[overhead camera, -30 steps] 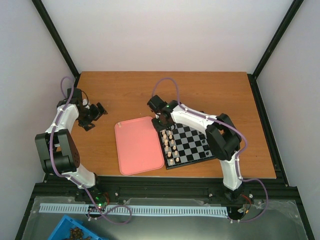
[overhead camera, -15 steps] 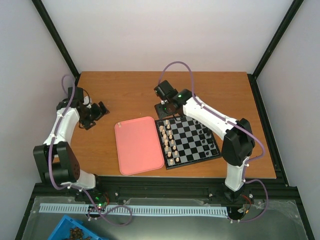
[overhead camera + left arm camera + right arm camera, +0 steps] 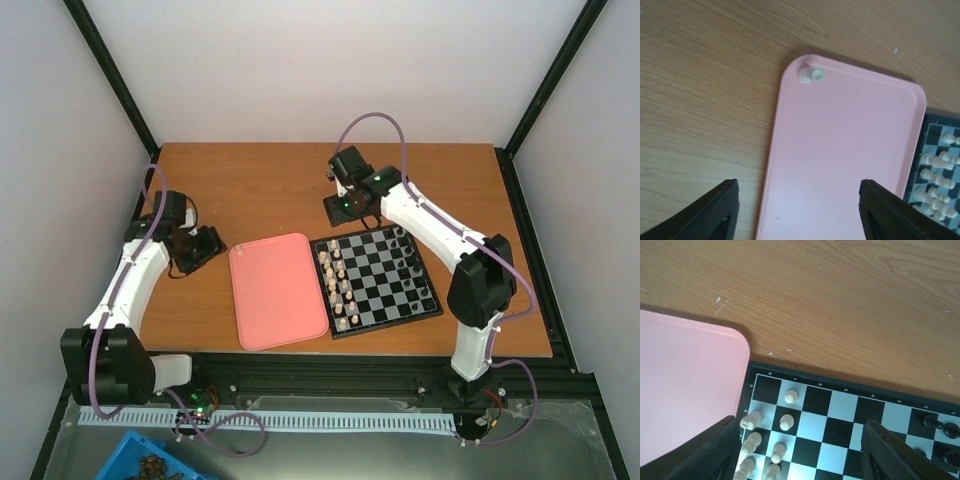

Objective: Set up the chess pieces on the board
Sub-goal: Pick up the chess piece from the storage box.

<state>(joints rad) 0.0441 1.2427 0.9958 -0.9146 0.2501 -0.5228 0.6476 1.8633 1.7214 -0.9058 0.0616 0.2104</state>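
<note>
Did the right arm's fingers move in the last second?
Yes. The right fingers pulled away from the board corner, toward the far edge of the table.

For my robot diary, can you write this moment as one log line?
left gripper: open, empty, at pink tray edge | right gripper: open, empty, over board corner | stray piece: lying in tray corner | other cream pieces: on board

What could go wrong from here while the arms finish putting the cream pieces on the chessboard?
1. One cream piece seems to lie on its side in the corner of the pink tray, right against the rim. The open left gripper may push it instead of gripping it.
2. The cream pieces on the chessboard stand close together, so setting another one among them could knock over its neighbours.
</note>
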